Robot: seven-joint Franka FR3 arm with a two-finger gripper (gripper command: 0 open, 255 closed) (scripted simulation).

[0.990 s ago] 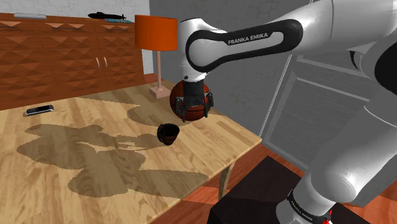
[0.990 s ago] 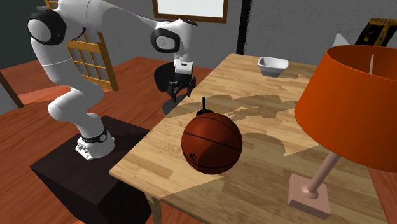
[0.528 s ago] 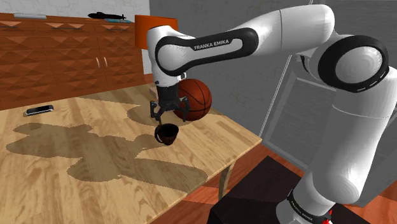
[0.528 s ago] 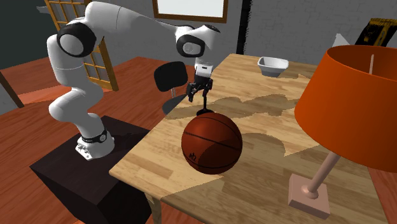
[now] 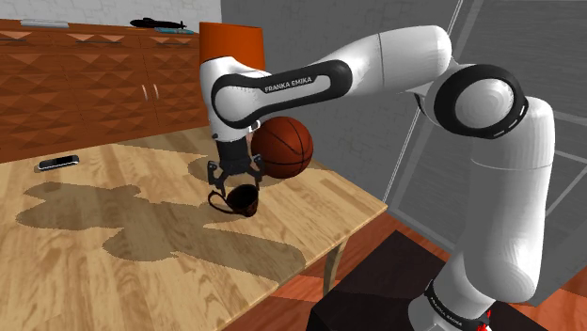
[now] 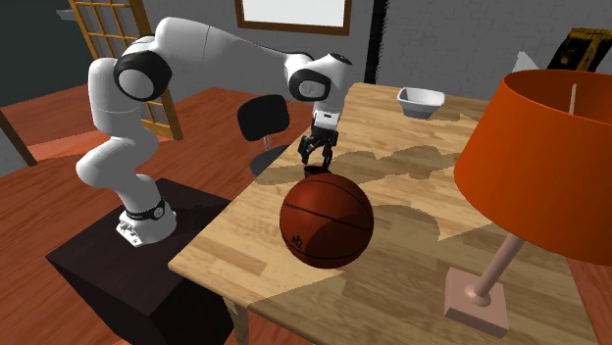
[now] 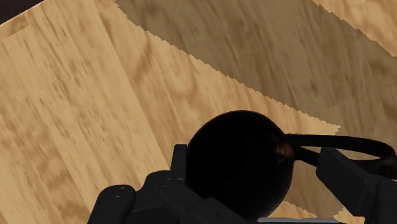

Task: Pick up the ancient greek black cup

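Dropped lower just now, claw (image 5: pixel 232 191) spread wide, black cup (image 5: pixel 246 199) between its fingers. Not gripped yet, lift still to do.

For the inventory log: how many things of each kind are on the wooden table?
Cup: 1
Ball: 1
Lamp: 1
Bowl: 1
Phone: 1
Total: 5
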